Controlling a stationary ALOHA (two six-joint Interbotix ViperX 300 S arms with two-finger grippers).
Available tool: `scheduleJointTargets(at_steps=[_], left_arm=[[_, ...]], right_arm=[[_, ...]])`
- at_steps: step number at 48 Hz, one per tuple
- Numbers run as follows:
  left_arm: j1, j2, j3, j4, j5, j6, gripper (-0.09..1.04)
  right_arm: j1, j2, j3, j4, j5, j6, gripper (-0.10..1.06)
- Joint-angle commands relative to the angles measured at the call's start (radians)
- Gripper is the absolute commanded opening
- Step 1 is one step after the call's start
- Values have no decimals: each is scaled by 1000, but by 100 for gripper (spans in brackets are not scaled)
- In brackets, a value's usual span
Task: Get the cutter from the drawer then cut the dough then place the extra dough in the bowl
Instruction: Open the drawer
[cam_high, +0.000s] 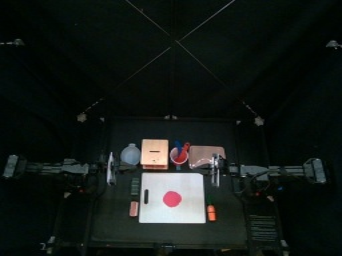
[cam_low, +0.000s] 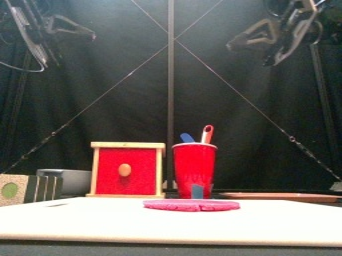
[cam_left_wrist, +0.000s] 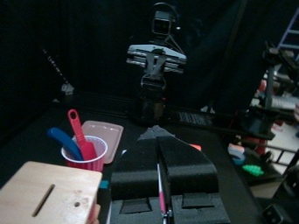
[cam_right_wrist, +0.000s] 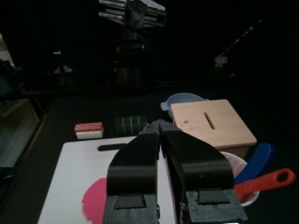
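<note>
Dough (cam_low: 191, 205) lies flat and uncut on the white board (cam_low: 80, 225). Left gripper (cam_left_wrist: 156, 133) and right gripper (cam_right_wrist: 162, 128) hang at the sides, jaws pressed together. Red drawer (cam_low: 136, 160) looks closed (cutter presumably inside), so opening it comes first.

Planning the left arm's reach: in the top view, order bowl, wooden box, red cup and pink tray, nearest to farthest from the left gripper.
From the left gripper:
1. bowl, back left, closest
2. wooden box, right of the bowl
3. red cup, back centre
4. pink tray, back right
</note>
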Motion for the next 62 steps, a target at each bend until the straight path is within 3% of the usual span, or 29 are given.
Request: scheduleJointTargets(at_steps=[1,7,12,23,31,37,44,50,53,62], left_arm=[[-3,48,-15,-126,-31,-6,-2],[-5,101,-23,-267,-51,-6,-2],[-3,141,-26,-376,-52,-3,-2],[-9,173,-11,-434,-54,-8,-2],[-21,209,5,-545,-66,-8,-2],[-31,256,11,-658,-109,-8,-2],[-87,336,9,-759,-218,-8,-2],[-135,373,6,-802,-324,-8,-2],[-150,380,8,-813,-360,-9,-2],[-176,387,28,-833,-385,-54,-2]], right_arm=[[-26,124,-133,-2,14,-5,2],[-66,264,-264,9,89,-3,2],[-104,390,-408,12,255,-5,2],[-161,653,-732,-11,611,-41,3],[-206,827,-942,-2,798,-110,3],[-216,923,-1063,48,899,-198,3],[-224,999,-1144,195,979,-333,3],[-233,1015,-1150,272,991,-407,3],[-235,1015,-1146,287,992,-420,3],[-238,1015,-1118,258,989,-419,3]])
